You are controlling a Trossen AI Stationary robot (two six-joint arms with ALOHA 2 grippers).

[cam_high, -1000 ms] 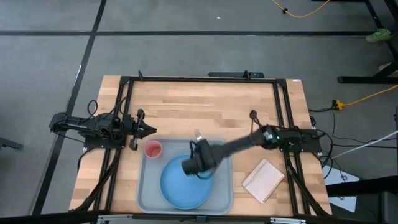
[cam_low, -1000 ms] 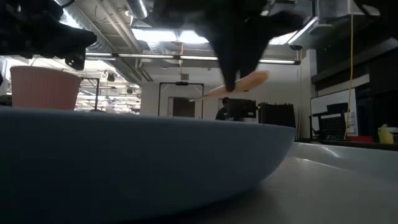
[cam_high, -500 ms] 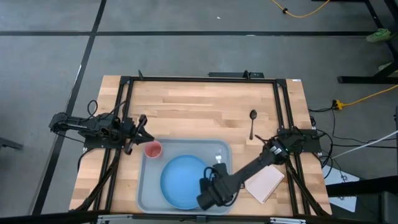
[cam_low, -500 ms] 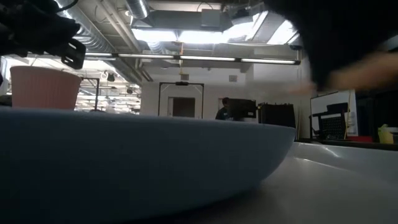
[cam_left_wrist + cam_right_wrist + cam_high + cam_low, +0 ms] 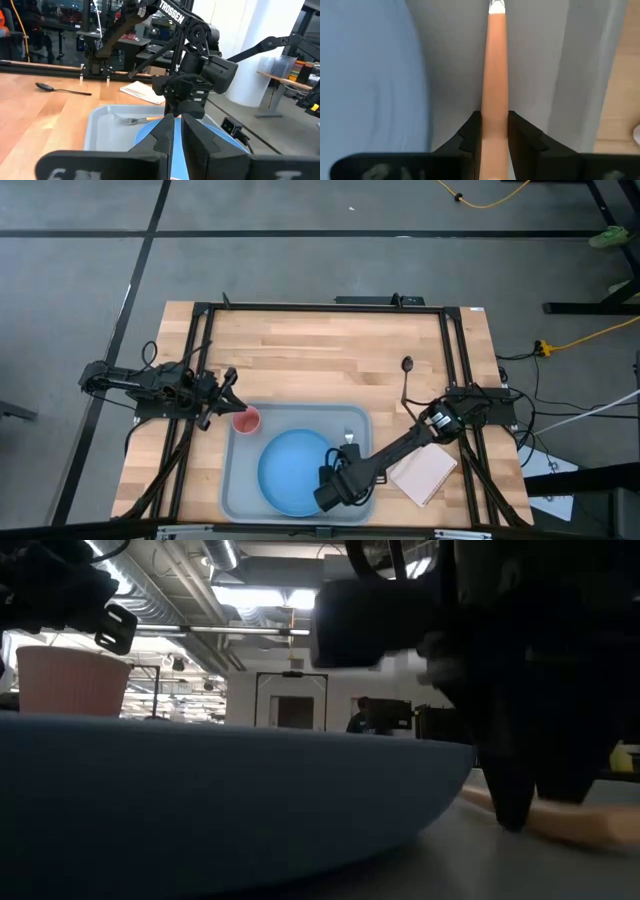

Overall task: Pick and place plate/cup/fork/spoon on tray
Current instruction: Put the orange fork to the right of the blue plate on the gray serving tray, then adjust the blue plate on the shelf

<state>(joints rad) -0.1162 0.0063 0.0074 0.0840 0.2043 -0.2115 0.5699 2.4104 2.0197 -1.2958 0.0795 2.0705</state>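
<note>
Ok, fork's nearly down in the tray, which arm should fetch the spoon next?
Probably the right. The spoon lies on the table's right side, near the right arm's base. The right end effector holds the fork in the tray; the left end effector waits by the cup.

In the high view the fork (image 5: 349, 442) is largely covered by the right pincer (image 5: 336, 486). In the low view the tray (image 5: 540, 860) is mostly hidden behind the plate (image 5: 200, 800), and the cup (image 5: 70, 680) is cut off below by the plate's rim.
</note>
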